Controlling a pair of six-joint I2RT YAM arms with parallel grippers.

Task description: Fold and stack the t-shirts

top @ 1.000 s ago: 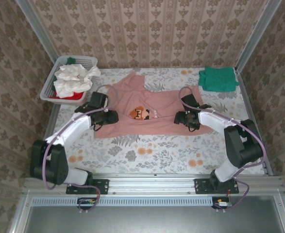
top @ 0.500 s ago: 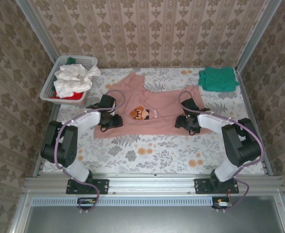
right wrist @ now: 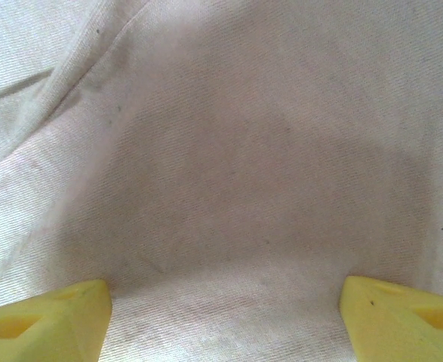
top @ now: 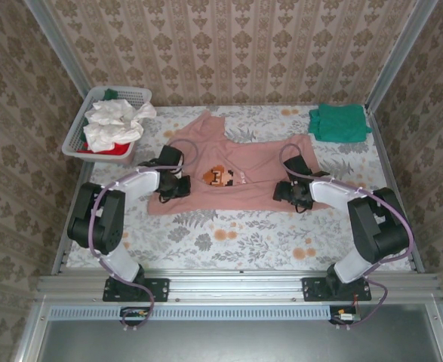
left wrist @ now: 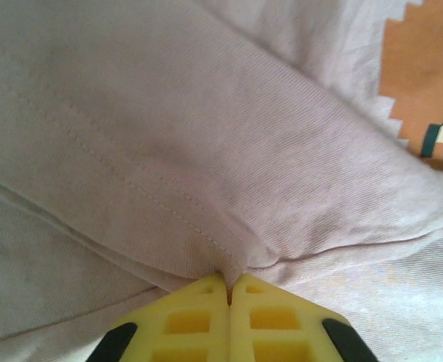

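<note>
Down at the near edge of the table (top: pixel 229 241) we see both arms reaching in over the dusty-pink t-shirt (top: pixel 240 157), which lies spread chest up across the middle of the table. The left gripper (top: pixel 180 186) is down on the shirt's left side, close to its near hem. From the left wrist we get it plain: its yellow fingers (left wrist: pixel 270 320) are pressed together, pinching a stitched fold of pink cloth right at their tips. The pixel figure (top: pixel 219 176) sits between the two grippers. Over on the right, the right gripper (top: pixel 284 191) is low over the shirt's right side, and here the fingers (right wrist: pixel 47 317) stand spread wide, pink cloth lying flat between them, nothing gripped; whether they touch it we cannot tell. Further back, a teal-green t-shirt (top: pixel 339 122) lies folded at the far right corner. At the far left corner sits the white basket (top: pixel 80 127), with a crumpled white t-shirt (top: pixel 114 124) heaped on a red t-shirt (top: pixel 114 150).
</note>
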